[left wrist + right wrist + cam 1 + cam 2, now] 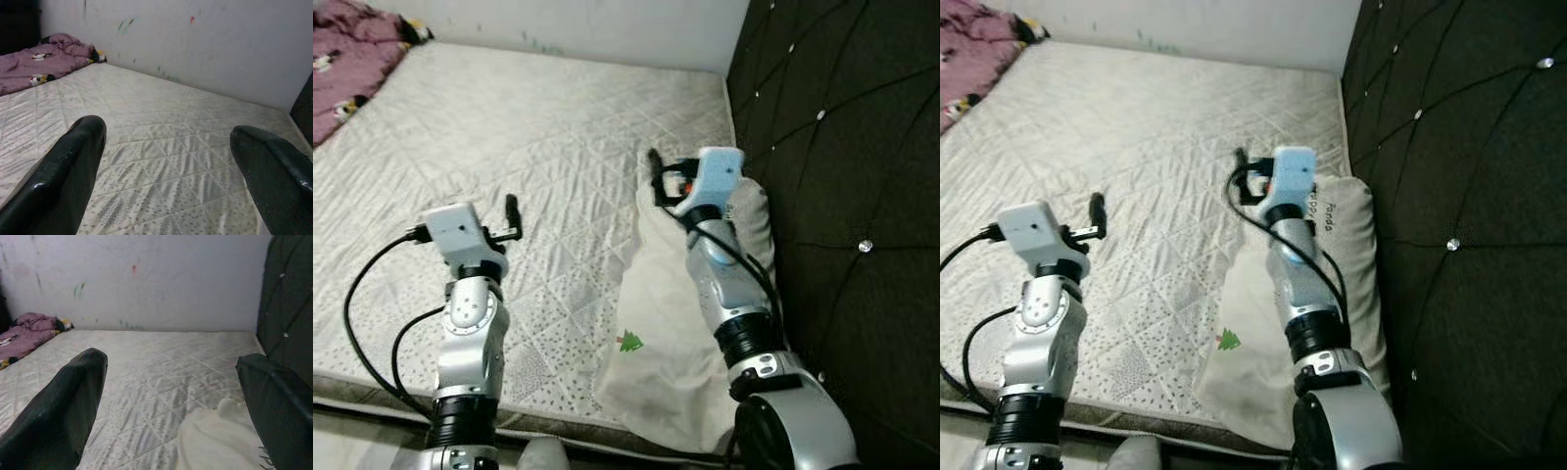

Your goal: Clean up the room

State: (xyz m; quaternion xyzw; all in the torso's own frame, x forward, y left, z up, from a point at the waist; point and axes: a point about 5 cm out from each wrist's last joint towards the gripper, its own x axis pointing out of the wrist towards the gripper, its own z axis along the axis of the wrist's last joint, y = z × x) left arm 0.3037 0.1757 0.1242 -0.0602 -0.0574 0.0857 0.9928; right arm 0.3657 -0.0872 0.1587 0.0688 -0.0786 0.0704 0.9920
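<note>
A cream pillow (680,323) is shown lying on the quilted mattress (509,147), along the mattress edge that meets the dark tufted headboard (842,147). A small green tree print (629,342) is seen on the pillowcase, nearer the mattress's front edge, and the word "Panda" is printed nearer the headboard.

The right gripper (655,176) is held above the far end of the pillow. Its two black fingers (58,416) are spread wide apart, and nothing is held or touched between them. Through the gap, in the right wrist view, the pillow's far corner (220,440) is seen close beneath, with bare mattress beyond it.

The left gripper (513,217) is held over the open middle of the mattress, well apart from the pillow on the side away from the headboard. Its fingers (63,176) are likewise spread wide, and nothing is gripped or contacted; only quilted mattress lies under them.

A crumpled purple blanket (347,59) with small printed figures is bunched at the far corner of the mattress, opposite the headboard side. A white wall (195,44) marked with faint coloured streaks runs along the mattress's far edge. Black cables (372,323) are looped beside the left arm.
</note>
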